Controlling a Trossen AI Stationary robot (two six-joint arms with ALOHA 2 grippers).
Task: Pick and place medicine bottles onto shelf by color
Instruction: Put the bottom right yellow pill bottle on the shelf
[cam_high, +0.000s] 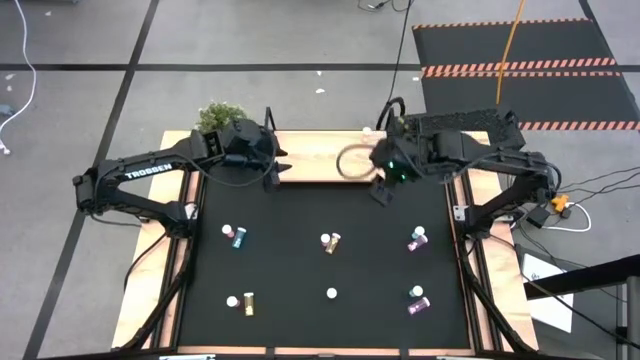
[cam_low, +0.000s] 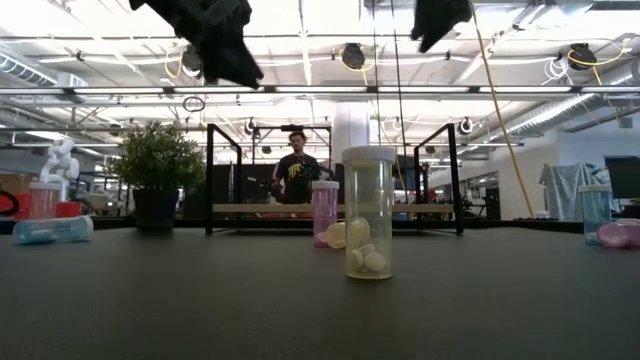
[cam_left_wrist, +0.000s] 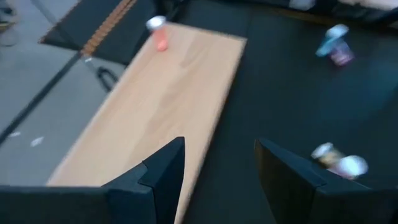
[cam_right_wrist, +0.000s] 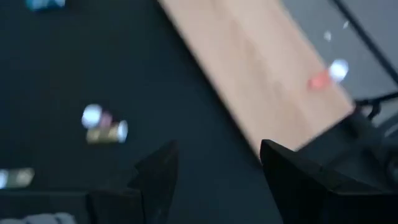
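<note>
The shelf (cam_high: 310, 160), a light wooden board with black posts, stands at the mat's far edge. One pink-red bottle with a white cap (cam_left_wrist: 158, 36) stands on it near its far right corner; it also shows in the right wrist view (cam_right_wrist: 326, 76). My left gripper (cam_high: 275, 168) hovers open and empty over the shelf's left end (cam_left_wrist: 155, 106). My right gripper (cam_high: 381, 190) hovers open and empty just near of the shelf's right end. Several bottles stand or lie on the black mat: teal and pink (cam_high: 238, 236), yellow (cam_high: 330, 242), purple (cam_high: 417, 238), yellow (cam_high: 247, 301), an upright pale one (cam_high: 331, 293), teal and purple (cam_high: 417, 299).
A small potted plant (cam_high: 220, 115) stands at the table's far left corner, beside my left arm. Wooden side rails (cam_high: 150, 300) border the black mat. In the low view a person (cam_low: 298, 170) stands in the room behind the shelf (cam_low: 330, 208).
</note>
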